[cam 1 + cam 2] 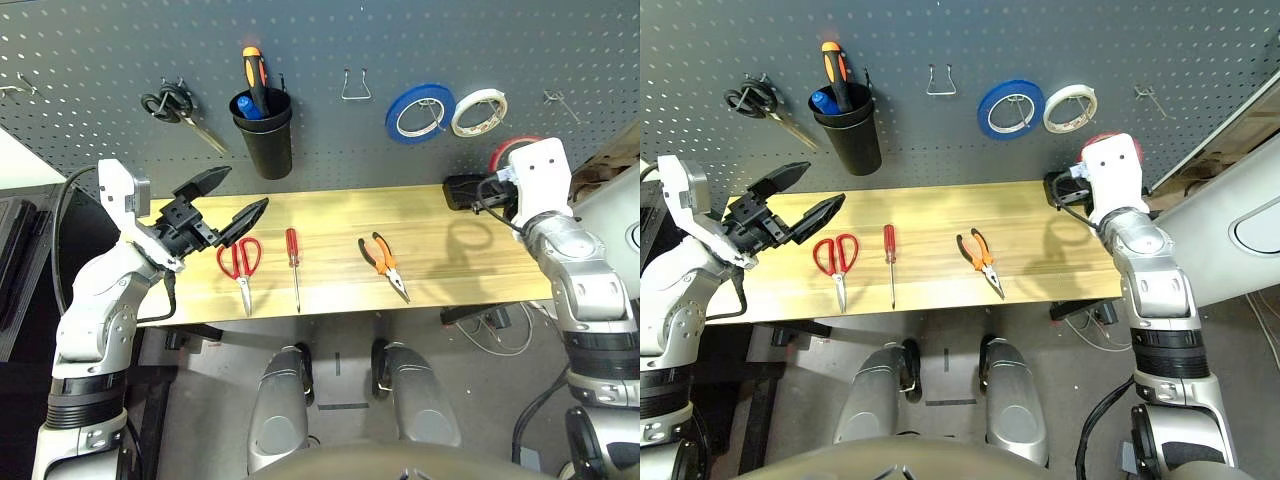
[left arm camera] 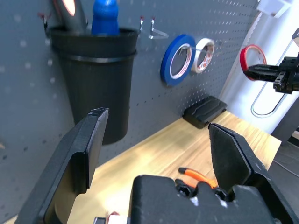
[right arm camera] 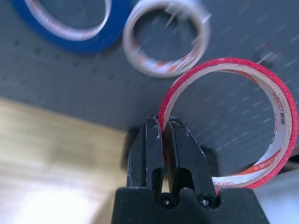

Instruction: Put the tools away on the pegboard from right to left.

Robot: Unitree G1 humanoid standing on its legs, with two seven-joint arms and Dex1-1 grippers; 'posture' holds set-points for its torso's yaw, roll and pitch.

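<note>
My right gripper [image 3: 163, 125] is shut on the rim of the thin red tape ring [image 3: 229, 64], holding it up in front of the pegboard [image 1: 330, 40] at the right, below the white tape roll. On the wooden table [image 1: 330, 215] lie the red-handled scissors [image 1: 240, 258], the slim red-handled screwdriver [image 1: 293, 262] and the orange-handled pliers [image 1: 385, 265]. Over the table's left end, just left of the scissors, my left gripper [image 1: 245, 188] hovers open with nothing between its fingers.
On the pegboard hang black-handled scissors [image 1: 175, 105], a black cup [image 1: 264, 135] holding an orange-handled tool, a bare wire hook [image 1: 355, 88], a blue tape roll [image 1: 420, 112], a white tape roll [image 1: 478, 112] and a far-right hook [image 1: 560, 102]. A black block [image 1: 463, 190] sits on the table's right rear corner.
</note>
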